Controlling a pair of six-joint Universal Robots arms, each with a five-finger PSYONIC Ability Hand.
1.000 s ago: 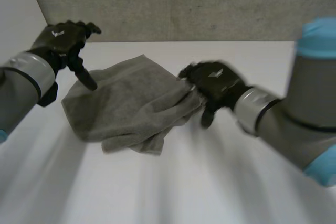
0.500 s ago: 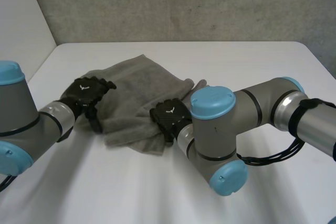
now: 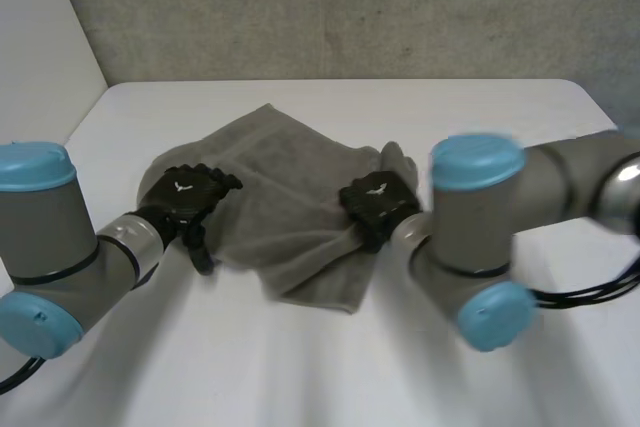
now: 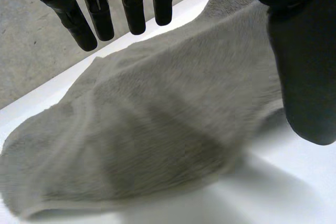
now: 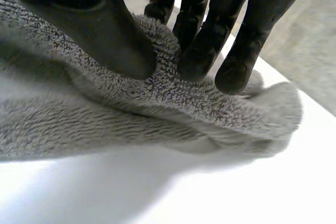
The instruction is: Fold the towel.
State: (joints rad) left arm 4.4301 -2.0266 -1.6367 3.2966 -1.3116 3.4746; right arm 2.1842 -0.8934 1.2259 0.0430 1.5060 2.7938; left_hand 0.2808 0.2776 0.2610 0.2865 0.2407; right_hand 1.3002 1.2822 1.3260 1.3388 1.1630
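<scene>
1. Towel (image 3: pixel 290 187): grey terry cloth, one piece, rumpled and partly gathered. It lies on the white table (image 3: pixel 490 137), left of the table's middle, with its far corner near the far edge and a loose flap pointing toward the near edge.
2. Left hand (image 3: pixel 186 195): black, hovering just above the towel's left edge, on the side toward the table's left edge. In the left wrist view its fingers (image 4: pixel 131 3) are straight and spread, well apart from the thumb, with nothing held between them. The cloth lies flat under the palm, its hem running along bare table.
3. Right hand (image 3: pixel 377 203): black, on the towel's right edge, on the side toward the table's right edge. In the right wrist view the thumb and fingertips (image 5: pixel 198 59) are pressed together on a raised fold of the cloth. That fold is pinched between them and bunched into a ridge, lifted a little off the table surface.
4. Arms: grey with light-blue caps. The left arm reaches in from the near left corner, the right arm from the right edge.
5. Wall (image 3: pixel 350 7): rough grey, behind the table's far edge.
</scene>
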